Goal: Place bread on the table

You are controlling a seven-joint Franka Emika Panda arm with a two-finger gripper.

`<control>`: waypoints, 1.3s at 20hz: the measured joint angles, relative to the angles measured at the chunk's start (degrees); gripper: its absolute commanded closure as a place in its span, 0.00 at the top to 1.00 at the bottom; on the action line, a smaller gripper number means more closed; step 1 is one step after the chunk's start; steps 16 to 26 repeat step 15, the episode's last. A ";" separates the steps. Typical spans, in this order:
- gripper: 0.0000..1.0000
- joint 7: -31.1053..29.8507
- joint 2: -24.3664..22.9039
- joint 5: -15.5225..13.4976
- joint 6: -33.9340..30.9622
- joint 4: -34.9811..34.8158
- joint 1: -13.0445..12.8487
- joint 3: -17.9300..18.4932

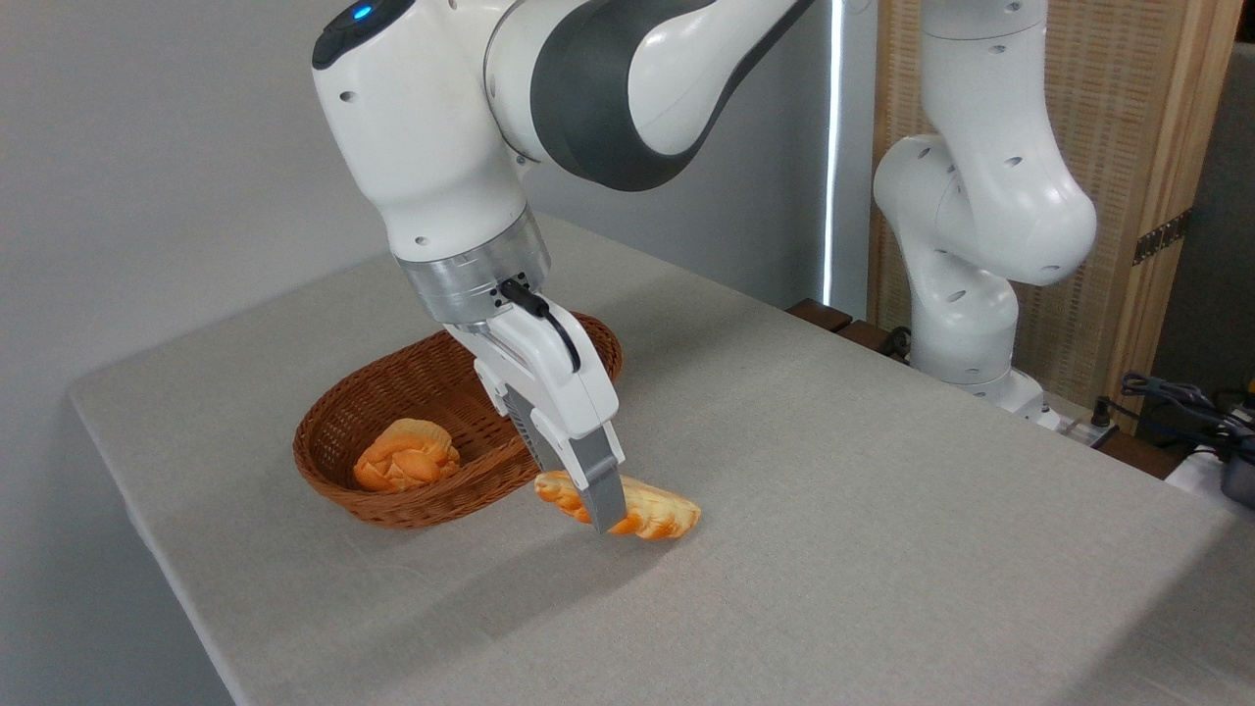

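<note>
Looking at: one fixed camera view, white Panda arm reaching down over a cloth-covered table (882,510).
Gripper: the gripper (610,518) points down and a bit toward the right, sitting just outside the basket's near-right side. One grey finger (600,485) is plainly in front of the bread and crosses its middle. The other finger is hidden behind, so honestly I can't tell if the jaws are clamped on it or just loose around it.
Bread: the bread (655,510) is the long, flat golden-yellow piece with orange-brown edges. It's outside the basket, over the grey-beige cloth, lying roughly level with its ends pointing left and right. Its left tip is close to the basket wall. There's a shadow on the cloth right under it, but it's actually above the table, not resting on it.
Basket: brown oval wicker basket (338,471) sits on the table toward the left, behind the gripper.
Bun: a rounder knotted orange bun (407,454) is inside the basket, on its left end, well clear of the fingers.
Background: plain grey wall on the left, a wooden slatted screen (1157,147) behind the arm's base (980,324) on the right.
</note>
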 measured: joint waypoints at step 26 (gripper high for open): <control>1.00 -8.17 -3.69 -2.17 1.08 6.25 -0.96 -2.72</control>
